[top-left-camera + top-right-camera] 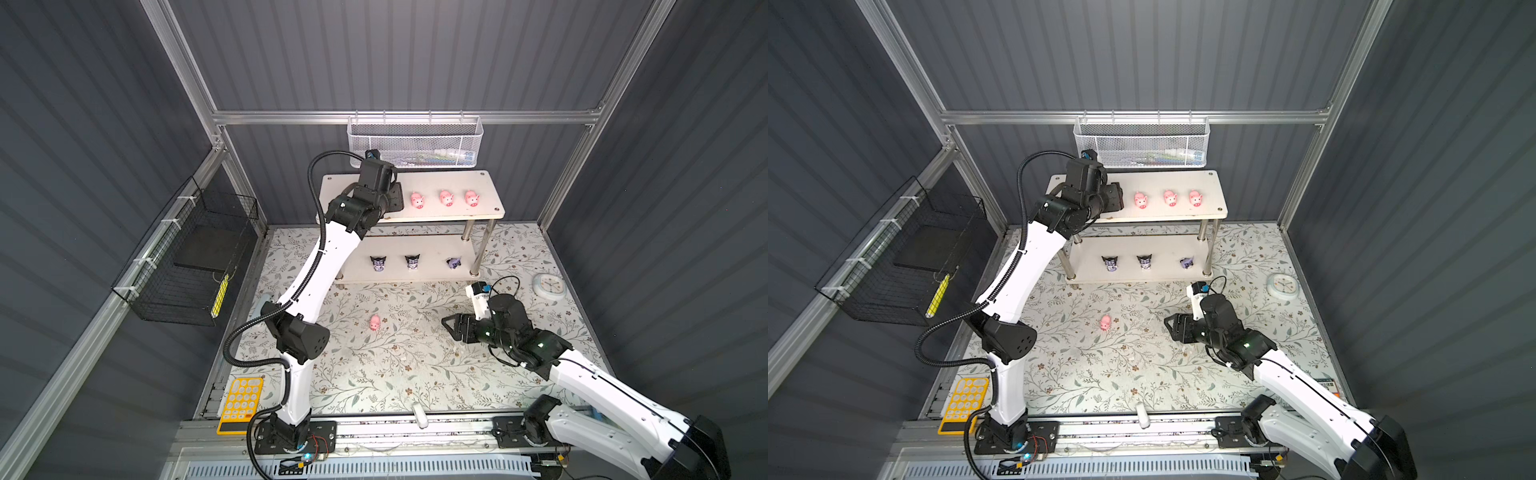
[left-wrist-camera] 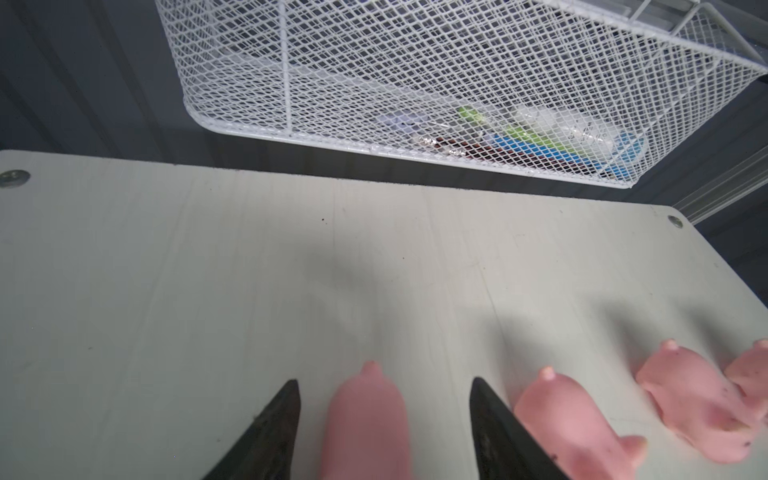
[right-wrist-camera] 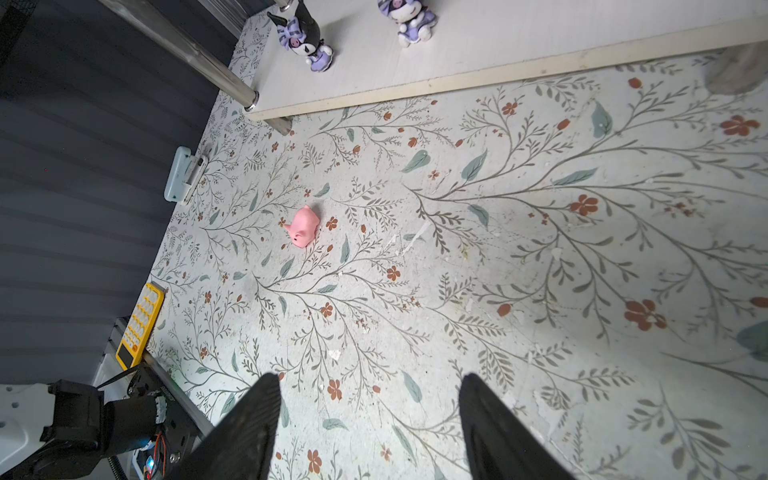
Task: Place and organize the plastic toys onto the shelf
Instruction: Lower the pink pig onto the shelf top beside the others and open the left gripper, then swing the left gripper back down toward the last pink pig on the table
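We found the left gripper (image 2: 384, 384) low over the upper tier (image 2: 249, 270) of the shelf (image 1: 457, 183). Its fingers (image 2: 274, 419) were spread to either side of a pink pig (image 2: 365, 424) standing on the board. Bare board showed on both sides of the toy, so nothing was pinched. Just beside it, three more pigs (image 1: 446, 198) stood in a row along the same tier, snouts toward the front edge. On the lower tier (image 1: 428, 249) we counted three black-and-purple figures (image 1: 412, 262), also in a row. A fifth pig (image 3: 305, 226) lay alone on the floral mat (image 1: 395, 374), in front of the shelf and between the two arms. The right gripper (image 3: 370, 376) hung above the mat to the right of that pig and well apart from it, its fingers parted with only mat between them. A white mesh basket (image 2: 415, 83) hung on the back wall above the shelf.
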Controlling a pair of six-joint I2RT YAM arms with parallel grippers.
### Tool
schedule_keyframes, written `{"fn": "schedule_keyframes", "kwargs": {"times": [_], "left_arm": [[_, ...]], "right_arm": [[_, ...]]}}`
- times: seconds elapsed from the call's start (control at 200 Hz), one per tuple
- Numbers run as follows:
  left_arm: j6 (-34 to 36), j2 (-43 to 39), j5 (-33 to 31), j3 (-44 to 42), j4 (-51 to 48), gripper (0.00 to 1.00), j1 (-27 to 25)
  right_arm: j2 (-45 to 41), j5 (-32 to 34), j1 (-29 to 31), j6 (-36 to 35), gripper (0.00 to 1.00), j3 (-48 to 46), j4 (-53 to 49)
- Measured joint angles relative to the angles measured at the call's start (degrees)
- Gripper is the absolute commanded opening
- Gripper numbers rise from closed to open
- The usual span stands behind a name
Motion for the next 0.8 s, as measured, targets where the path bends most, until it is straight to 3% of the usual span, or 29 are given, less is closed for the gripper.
{"fn": "schedule_keyframes", "kwargs": {"times": [0.195,0.345,0.8], "left_arm": [[0.7,-1.7,0.1,-0.7,1.3,0.72,0.3],[1.9,-9.2,0.6,-5.7,3.4,0.72,0.3],[1.6,-47.1,2.0,-45.4,10.4,0.71,0.3]], "right_arm": [[0.3,-0.1,0.0,-0.2,0.70,0.0,0.1],[0.7,-0.2,0.0,-0.2,0.70,0.0,0.2],[3.4,-0.3,-0.1,-0.2,0.70,0.0,1.3]]}}
